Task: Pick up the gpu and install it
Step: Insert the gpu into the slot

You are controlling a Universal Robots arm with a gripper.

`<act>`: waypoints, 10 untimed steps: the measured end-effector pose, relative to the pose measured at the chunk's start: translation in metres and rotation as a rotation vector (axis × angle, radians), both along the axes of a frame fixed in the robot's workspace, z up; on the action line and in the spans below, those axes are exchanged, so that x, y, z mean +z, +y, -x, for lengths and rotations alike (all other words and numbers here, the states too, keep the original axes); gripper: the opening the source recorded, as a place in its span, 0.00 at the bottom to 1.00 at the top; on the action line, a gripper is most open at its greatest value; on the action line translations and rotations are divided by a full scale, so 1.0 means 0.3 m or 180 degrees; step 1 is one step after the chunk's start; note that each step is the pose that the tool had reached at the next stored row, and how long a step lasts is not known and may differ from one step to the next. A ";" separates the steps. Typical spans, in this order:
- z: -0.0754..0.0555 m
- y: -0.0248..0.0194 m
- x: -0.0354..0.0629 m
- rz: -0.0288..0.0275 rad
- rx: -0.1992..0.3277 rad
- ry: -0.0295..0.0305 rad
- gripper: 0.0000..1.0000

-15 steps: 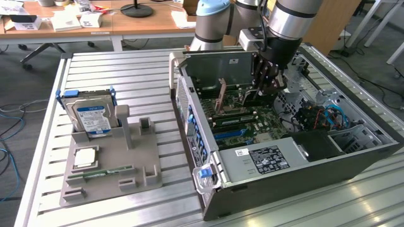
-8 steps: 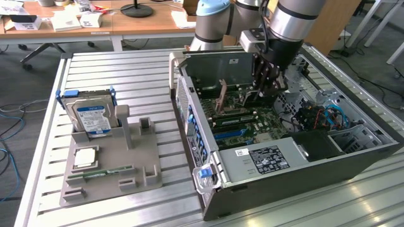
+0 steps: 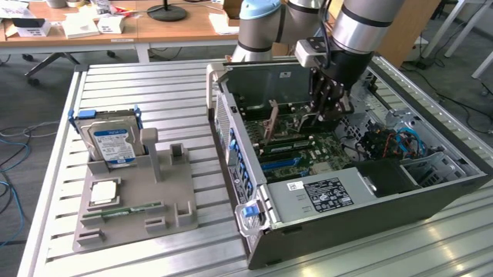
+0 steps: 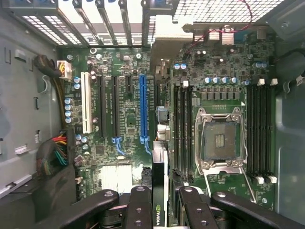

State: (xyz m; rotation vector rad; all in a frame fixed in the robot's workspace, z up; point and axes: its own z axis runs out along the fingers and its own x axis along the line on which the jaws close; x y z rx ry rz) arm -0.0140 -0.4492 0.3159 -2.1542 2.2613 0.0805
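Note:
My gripper (image 4: 164,196) is shut on the gpu (image 4: 157,212), seen edge-on as a thin card with a green logo between the black fingers (image 4: 140,205). The card runs away from the fingers over the motherboard toward the rear bracket openings. It hangs just beside the long blue slot (image 4: 142,109); I cannot tell whether it touches the board. In the exterior view the gripper (image 3: 325,112) reaches down into the open computer case (image 3: 231,133), over the motherboard's back half.
A grey fixture (image 3: 135,222) on the slatted table holds a hard drive (image 3: 112,144), a flat chip (image 3: 104,193) and a RAM stick (image 3: 123,210). Inside the case are the power supply (image 3: 324,193), an open processor socket (image 4: 220,140), memory slots and a cable bundle (image 4: 57,148).

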 end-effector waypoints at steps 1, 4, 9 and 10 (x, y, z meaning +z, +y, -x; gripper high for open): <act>0.000 -0.004 0.000 0.0000 0.0000 0.0000 0.27; 0.000 -0.013 0.000 0.0000 0.0000 0.0000 0.27; 0.000 -0.027 0.000 0.0000 0.0000 0.0000 0.27; 0.000 -0.030 0.000 0.0000 0.0000 0.0000 0.27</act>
